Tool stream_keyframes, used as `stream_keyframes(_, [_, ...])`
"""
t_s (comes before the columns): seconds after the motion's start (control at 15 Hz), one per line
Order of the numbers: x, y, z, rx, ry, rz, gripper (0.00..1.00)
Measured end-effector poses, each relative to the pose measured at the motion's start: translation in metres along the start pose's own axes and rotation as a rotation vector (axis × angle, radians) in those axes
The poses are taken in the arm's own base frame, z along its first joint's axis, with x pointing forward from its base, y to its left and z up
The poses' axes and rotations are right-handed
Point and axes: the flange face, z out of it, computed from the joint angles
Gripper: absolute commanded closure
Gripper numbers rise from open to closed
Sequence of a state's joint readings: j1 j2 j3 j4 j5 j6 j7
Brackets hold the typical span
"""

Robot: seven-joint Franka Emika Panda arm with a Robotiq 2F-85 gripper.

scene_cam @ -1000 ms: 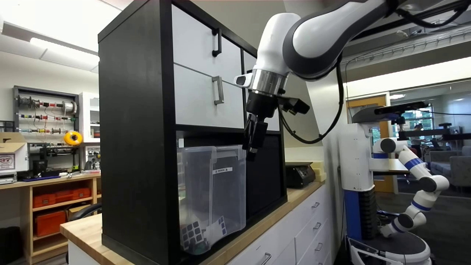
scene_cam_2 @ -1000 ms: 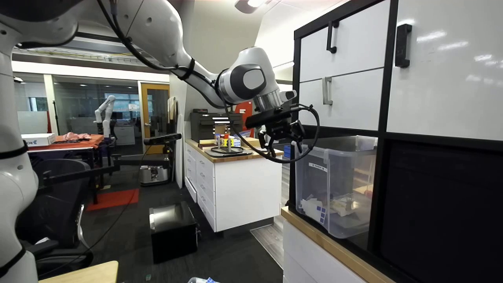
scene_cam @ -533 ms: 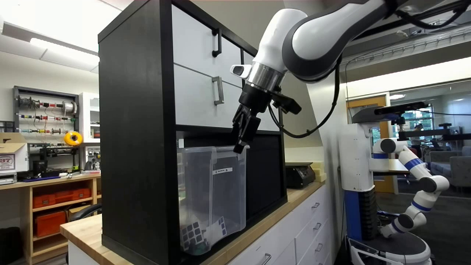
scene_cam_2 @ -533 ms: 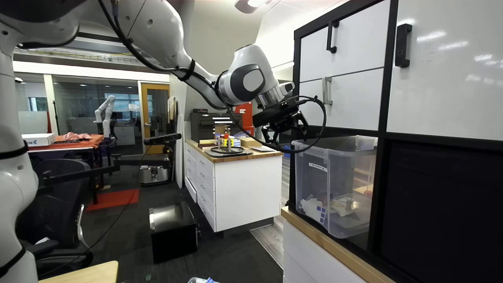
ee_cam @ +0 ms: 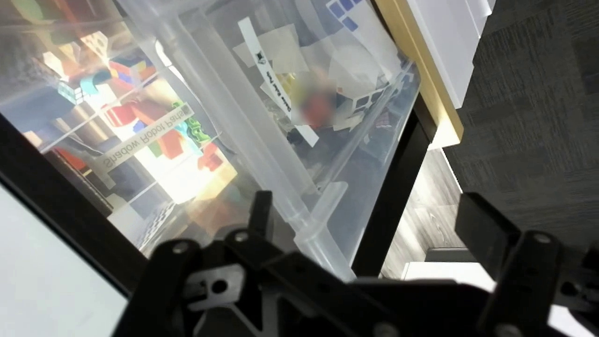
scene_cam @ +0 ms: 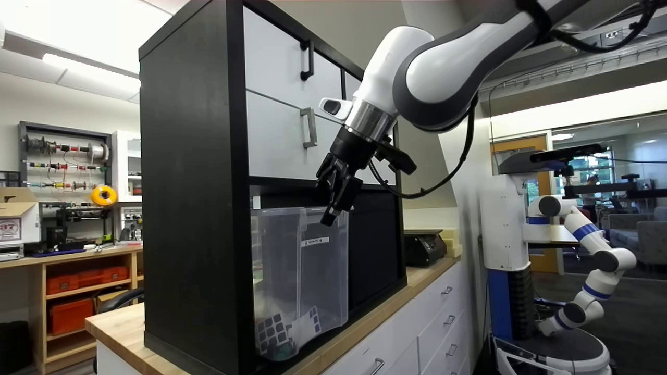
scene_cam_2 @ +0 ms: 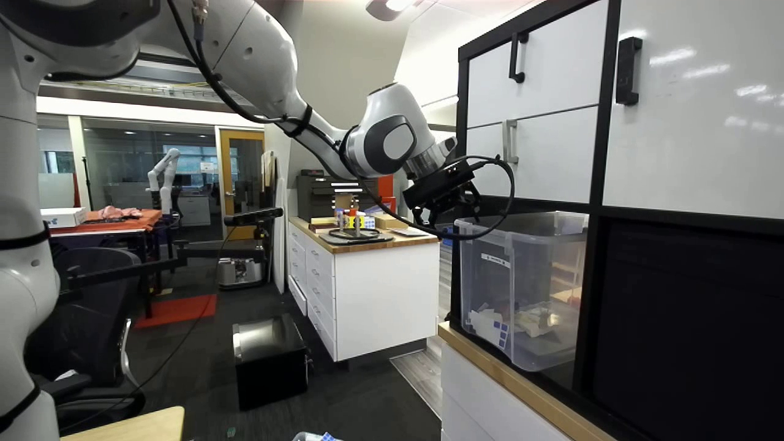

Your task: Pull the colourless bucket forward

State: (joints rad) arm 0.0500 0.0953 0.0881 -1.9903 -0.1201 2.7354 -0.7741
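The colourless bucket is a clear plastic bin in the lower cubby of the black cabinet. It also shows in an exterior view, with checkered pieces and pale scraps seen through its walls. My gripper is open and tilted at the top of the bucket's front. It also shows in an exterior view. In the wrist view the bucket's rim runs between the open fingers. One finger appears on the bucket's inner side, the other out in front. I cannot tell whether either touches the rim.
The black cabinet has white drawers with handles just above the bucket. A wooden counter edge runs below the cubby. A black cable loops beside the gripper. A white counter unit stands behind.
My gripper has moved toward the bucket and the cabinet and tilted more, its fingers now around the level of the bucket's top edge. The bucket has not moved.
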Motion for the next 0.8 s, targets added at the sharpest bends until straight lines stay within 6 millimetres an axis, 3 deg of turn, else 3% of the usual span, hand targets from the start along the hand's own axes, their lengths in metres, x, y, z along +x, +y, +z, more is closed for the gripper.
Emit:
stream_keyframes(0.33, [0.002,-0.004,0.013,0.003,0.009,-0.055,0.00])
stream_keyframes(0.8, [0.018,0.011,0.006,-0.034,0.046,-0.111,0.00])
